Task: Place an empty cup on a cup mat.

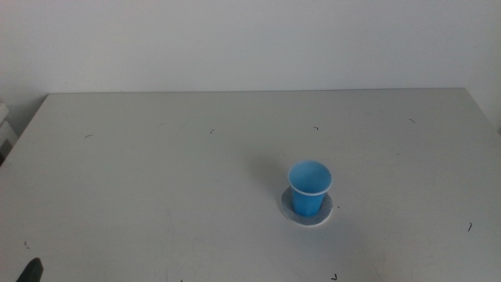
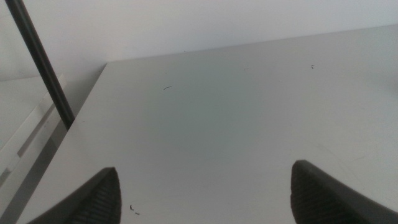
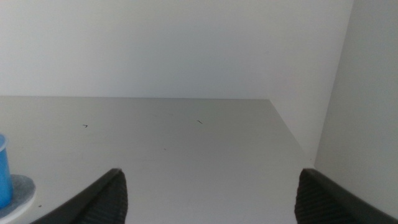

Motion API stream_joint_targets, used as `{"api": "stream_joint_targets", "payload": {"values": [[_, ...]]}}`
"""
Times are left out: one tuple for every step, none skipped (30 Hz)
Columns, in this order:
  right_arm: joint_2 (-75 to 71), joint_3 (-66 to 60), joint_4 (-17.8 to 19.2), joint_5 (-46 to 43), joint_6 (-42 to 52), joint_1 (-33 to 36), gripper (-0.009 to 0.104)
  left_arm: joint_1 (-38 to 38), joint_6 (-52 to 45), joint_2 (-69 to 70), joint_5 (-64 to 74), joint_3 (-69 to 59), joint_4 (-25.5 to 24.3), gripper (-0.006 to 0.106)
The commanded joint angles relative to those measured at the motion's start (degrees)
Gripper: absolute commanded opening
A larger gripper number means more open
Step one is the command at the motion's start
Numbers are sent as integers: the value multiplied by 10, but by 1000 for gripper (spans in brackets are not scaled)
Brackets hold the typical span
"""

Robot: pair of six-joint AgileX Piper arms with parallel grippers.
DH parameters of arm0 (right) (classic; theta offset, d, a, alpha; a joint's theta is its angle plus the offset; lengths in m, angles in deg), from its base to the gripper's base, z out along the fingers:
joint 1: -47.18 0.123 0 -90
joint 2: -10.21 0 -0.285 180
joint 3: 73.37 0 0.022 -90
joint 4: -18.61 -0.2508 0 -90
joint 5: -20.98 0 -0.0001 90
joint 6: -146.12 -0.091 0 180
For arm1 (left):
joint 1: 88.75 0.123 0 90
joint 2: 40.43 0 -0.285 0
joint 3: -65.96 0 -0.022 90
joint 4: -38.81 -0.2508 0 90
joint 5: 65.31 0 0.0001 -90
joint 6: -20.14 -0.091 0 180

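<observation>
The bright blue cup (image 1: 310, 188) stands upright on the round grey cup mat (image 1: 308, 211), right of the table's middle in the middle view. Its pale inside looks empty. The cup (image 3: 3, 171) and the mat (image 3: 18, 190) also show at the edge of the right wrist view. My left gripper (image 2: 202, 193) is open over bare table, far from the cup; only a dark tip of it (image 1: 31, 271) shows at the bottom left of the middle view. My right gripper (image 3: 208, 196) is open and empty, beside the cup and apart from it, out of the middle view.
The grey table (image 1: 156, 172) has small dark specks. A white wall stands behind it. A dark rod (image 2: 40, 62) and white fittings stand past the table's left edge. A white wall panel (image 3: 367, 112) is close to the table's right edge.
</observation>
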Motion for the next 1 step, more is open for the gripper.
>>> {"api": "stream_joint_targets", "payload": {"values": [[-11, 7, 5, -45, 5, 1, 94, -4, 3, 9, -44, 3, -1, 105]]}}
